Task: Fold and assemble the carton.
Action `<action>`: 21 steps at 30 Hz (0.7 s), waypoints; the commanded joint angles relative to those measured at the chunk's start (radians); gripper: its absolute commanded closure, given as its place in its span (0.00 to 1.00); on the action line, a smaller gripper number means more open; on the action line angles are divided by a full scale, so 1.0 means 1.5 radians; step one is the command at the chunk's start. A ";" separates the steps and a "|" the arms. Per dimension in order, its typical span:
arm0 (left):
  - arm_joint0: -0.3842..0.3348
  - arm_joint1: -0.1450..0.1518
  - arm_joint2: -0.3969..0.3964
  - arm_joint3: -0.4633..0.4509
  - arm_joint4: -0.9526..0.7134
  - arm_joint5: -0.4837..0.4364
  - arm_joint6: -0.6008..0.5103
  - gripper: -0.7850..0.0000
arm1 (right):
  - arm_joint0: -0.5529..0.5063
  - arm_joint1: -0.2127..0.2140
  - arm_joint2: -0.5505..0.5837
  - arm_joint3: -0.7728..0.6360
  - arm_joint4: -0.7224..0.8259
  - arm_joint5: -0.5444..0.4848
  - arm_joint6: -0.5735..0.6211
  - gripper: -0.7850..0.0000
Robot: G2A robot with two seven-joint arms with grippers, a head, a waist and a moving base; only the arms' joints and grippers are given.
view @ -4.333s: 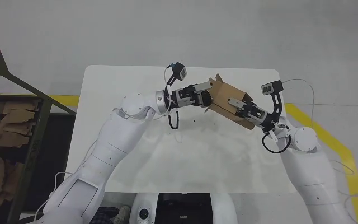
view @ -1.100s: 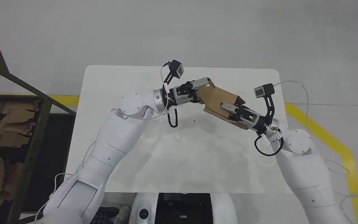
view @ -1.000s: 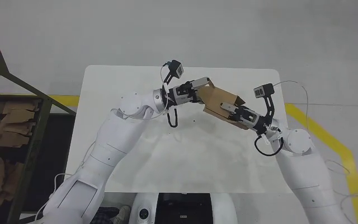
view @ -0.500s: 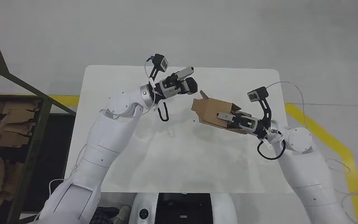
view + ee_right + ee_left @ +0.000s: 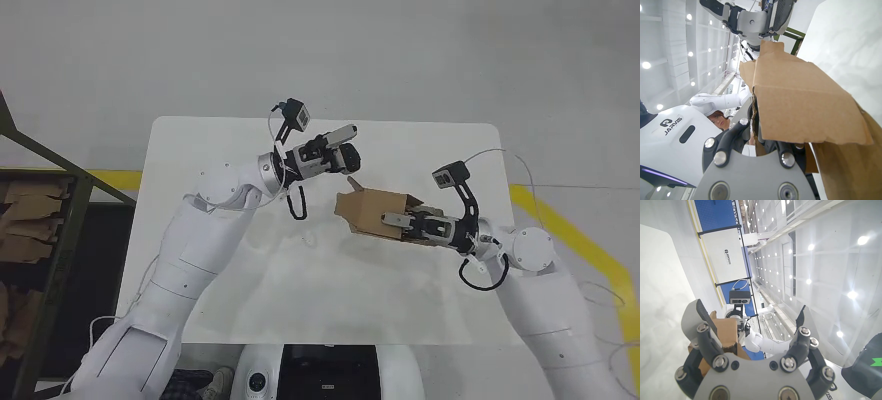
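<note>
The brown carton is just toward 3 o'clock of the table centre, half erected. A loose flap stands up at its 11 o'clock corner. The right gripper is pinched onto the carton's wall at its 3 o'clock end. The left gripper hovers at the carton's 11 o'clock, fingers spread wide, holding nothing.

With only that one-ended pinch, a push from the left gripper could twist the carton, flatten it again, or slide the thin wall out of the grip. Pressing off the crease would likely buckle a panel instead of folding it. The wide fingers could also snag the flap on approach.
</note>
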 commanded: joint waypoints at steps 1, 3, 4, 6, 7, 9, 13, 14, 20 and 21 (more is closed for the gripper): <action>-0.003 -0.001 0.007 0.004 -0.001 -0.001 -0.001 0.00 | 0.000 0.000 0.004 0.003 0.004 0.000 -0.010 1.00; -0.003 -0.002 0.010 0.006 -0.004 -0.002 -0.003 0.00 | 0.001 0.000 0.007 0.007 0.007 0.002 -0.019 1.00; -0.002 -0.002 0.011 0.005 -0.005 -0.003 -0.004 0.00 | 0.002 0.001 0.010 0.009 0.008 0.003 -0.024 1.00; 0.000 -0.002 0.012 0.003 -0.008 -0.003 -0.008 0.00 | 0.005 0.001 0.015 0.015 0.007 0.004 -0.036 1.00; 0.001 -0.002 0.012 0.003 -0.009 -0.002 -0.009 0.00 | 0.005 0.001 0.016 0.018 0.007 0.004 -0.042 1.00; 0.002 -0.002 0.011 0.002 -0.011 0.000 -0.012 0.00 | 0.005 0.001 0.017 0.020 0.008 0.005 -0.051 1.00; 0.004 -0.001 0.012 -0.001 -0.015 0.002 -0.017 0.00 | 0.007 0.000 0.019 0.026 0.012 0.009 -0.067 1.00; 0.005 -0.001 0.013 -0.003 -0.017 0.002 -0.019 0.00 | 0.008 0.000 0.019 0.026 0.012 0.009 -0.069 1.00; 0.004 -0.003 0.023 -0.005 -0.020 0.006 -0.023 0.00 | 0.009 0.000 0.020 0.030 0.018 0.010 -0.071 1.00; 0.003 -0.004 0.024 -0.005 -0.021 0.005 -0.023 0.00 | 0.010 0.001 0.021 0.031 0.018 0.011 -0.071 1.00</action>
